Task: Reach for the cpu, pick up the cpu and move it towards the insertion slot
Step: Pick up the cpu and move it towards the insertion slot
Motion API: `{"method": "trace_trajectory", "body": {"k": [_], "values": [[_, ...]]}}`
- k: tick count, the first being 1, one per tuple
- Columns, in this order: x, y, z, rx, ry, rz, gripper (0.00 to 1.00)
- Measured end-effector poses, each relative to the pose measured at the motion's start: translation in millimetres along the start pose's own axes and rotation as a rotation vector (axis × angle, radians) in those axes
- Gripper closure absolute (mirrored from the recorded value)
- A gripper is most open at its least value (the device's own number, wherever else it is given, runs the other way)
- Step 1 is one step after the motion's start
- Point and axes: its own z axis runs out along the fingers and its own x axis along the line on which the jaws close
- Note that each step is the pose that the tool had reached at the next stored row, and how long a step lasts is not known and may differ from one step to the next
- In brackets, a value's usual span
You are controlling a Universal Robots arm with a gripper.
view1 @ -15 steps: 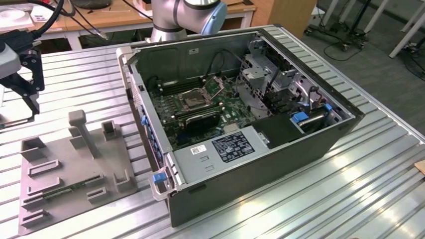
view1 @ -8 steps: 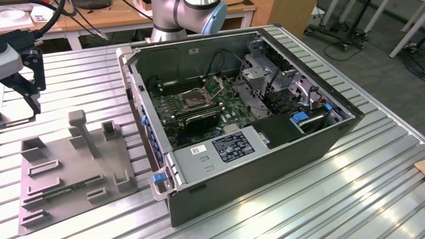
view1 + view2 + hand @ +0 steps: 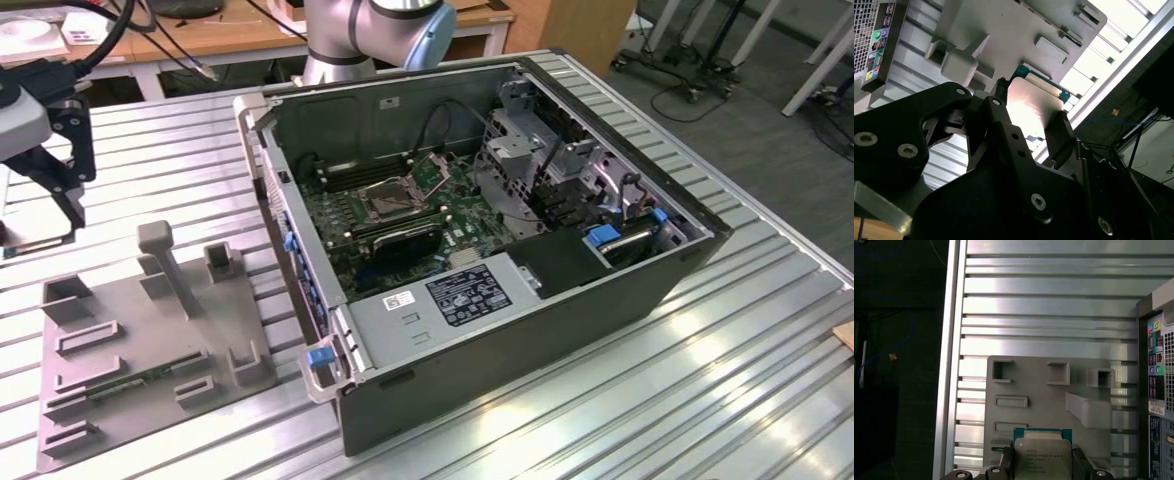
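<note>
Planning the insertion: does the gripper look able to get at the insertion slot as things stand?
Probably yes: the computer case lies open upward and the insertion slot sits uncovered, though a metal cage stands close beside it.

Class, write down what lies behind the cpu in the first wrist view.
The cpu, held by the gripper, fronts the grey fixture plate on the ribbed table. The plate's patch directly behind the chip is covered, so it cannot be seen.
</note>
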Motion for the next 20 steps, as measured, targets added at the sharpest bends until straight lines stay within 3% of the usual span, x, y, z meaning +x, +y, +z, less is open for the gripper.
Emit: {"method": "trace_trajectory", "body": {"k": [6,16,20], "values": [[-8.3,-0.3,0.1,0.0,0.0,0.0,0.46],[-30.3,-1.0,0.3,-0.0001,-0.0001,0.0,0.46],[-32.3,-1.1,0.3,0.0,0.0,0.0,0.46]]}}
